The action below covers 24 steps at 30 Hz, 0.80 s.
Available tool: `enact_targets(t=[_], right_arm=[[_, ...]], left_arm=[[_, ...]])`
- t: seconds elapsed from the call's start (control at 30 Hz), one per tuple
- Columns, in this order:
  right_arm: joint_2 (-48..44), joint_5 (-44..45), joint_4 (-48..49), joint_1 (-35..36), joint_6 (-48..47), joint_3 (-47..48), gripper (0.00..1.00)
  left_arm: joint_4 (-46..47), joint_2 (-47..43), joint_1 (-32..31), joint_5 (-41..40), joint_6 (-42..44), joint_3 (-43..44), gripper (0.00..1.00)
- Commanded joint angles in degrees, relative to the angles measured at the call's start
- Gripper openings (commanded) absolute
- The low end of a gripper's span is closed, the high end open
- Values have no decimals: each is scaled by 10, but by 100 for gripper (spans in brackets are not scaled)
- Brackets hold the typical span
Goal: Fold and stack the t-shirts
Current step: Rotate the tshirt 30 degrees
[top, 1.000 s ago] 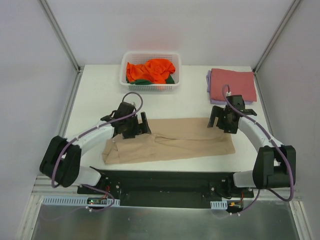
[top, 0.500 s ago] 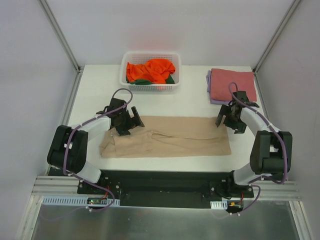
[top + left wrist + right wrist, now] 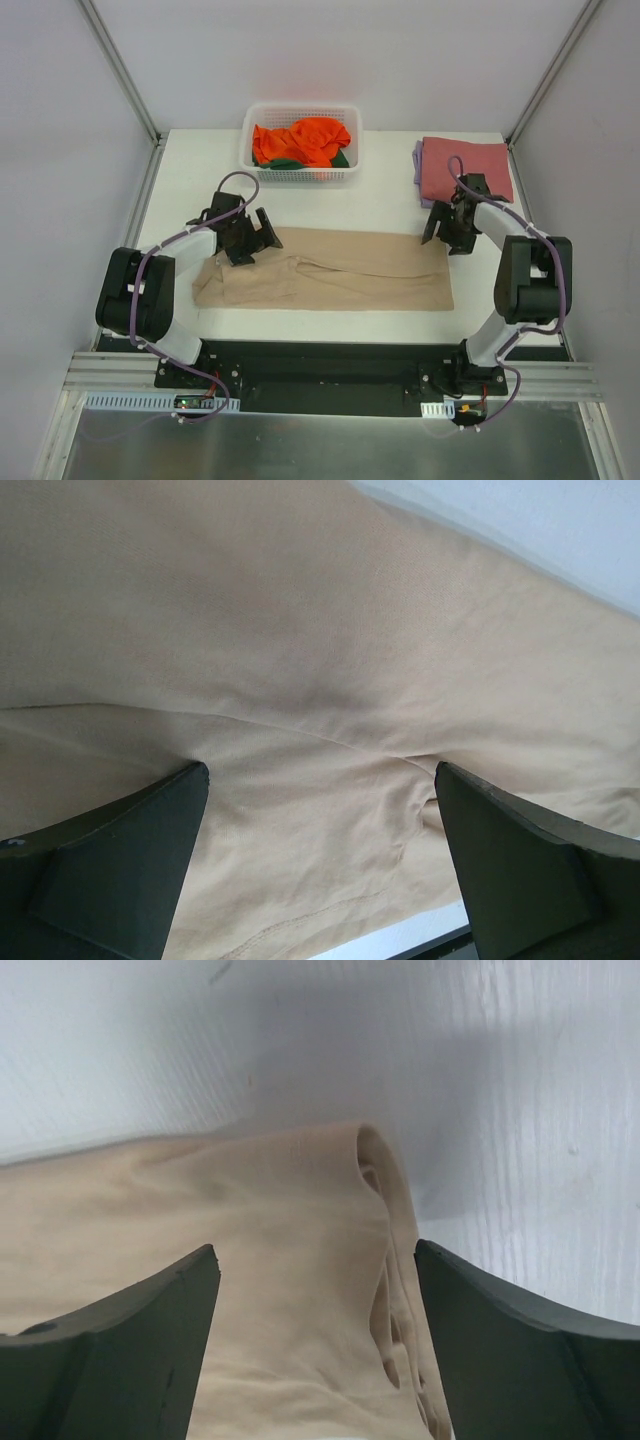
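The beige t-shirt lies folded into a long strip across the table's middle. My left gripper is open over the strip's far left end; beige cloth fills the left wrist view between the fingers. My right gripper is open over the strip's far right corner, with folded edges showing between its fingers. Orange and dark green t-shirts lie crumpled in the basket. The folded dusty-pink t-shirt rests on a lavender one at the back right.
The white lattice basket stands at the back centre. Slanted metal posts and white walls close in both sides. A black base bar runs along the near table edge.
Both grippers moved toward the far edge of the beige strip. The strip shifted a little left and away, and its right end now reaches less far right.
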Motion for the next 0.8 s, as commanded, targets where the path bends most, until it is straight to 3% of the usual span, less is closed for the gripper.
enact_targets(t=[0.0,0.2,0.53,0.77], right_arm=[[30,-1,20,0,-7,48,78],[51,20,25,0,-13,68,59],[65,50,19,1,-11,88,1],[79,84,-18,0,-42,152,1]], left_arm=[[-33,27,12,-33,44,-12,99],[-34,36,14,-26,48,-9,99],[-34,45,26,-26,52,-8,99],[-39,45,32,-26,58,-9,99]])
